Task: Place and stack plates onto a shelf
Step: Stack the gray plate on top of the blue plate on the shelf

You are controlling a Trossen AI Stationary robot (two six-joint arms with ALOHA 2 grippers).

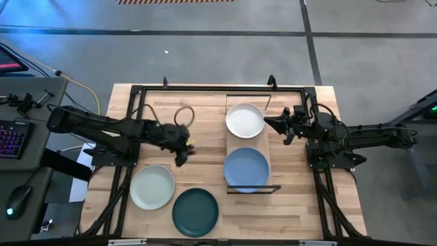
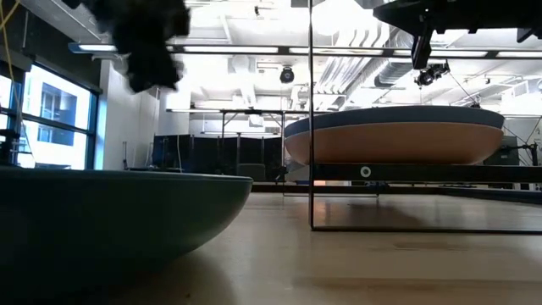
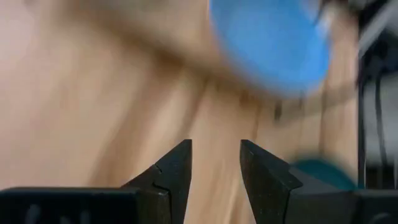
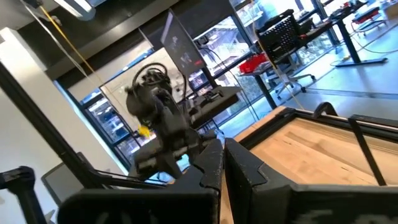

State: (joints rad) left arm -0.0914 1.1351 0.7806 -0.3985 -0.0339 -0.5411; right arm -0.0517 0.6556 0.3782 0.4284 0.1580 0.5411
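Note:
The light-wood shelf (image 1: 265, 147) stands right of the table's middle. A white plate (image 1: 244, 120) lies on its far half and a blue plate (image 1: 246, 169) on its near half. In the low view a tan-pink body shows under the blue plate's rim (image 2: 394, 135); whether that is a second plate I cannot tell. A pale green plate (image 1: 153, 186) and a dark teal plate (image 1: 195, 212) rest on the tabletop near the front. My left gripper (image 3: 214, 165) is open and hangs above bare wood between the green plate and the shelf. My right gripper (image 4: 222, 152) is shut, raised beside the white plate's right rim.
A black metal frame (image 1: 205, 89) runs round the tabletop. A cable loop (image 1: 184, 115) is on my left arm. A keyboard (image 1: 10, 137) and a mouse (image 1: 19, 199) sit off the table's left side. Bare wood shows on the table's near right corner (image 1: 300, 212).

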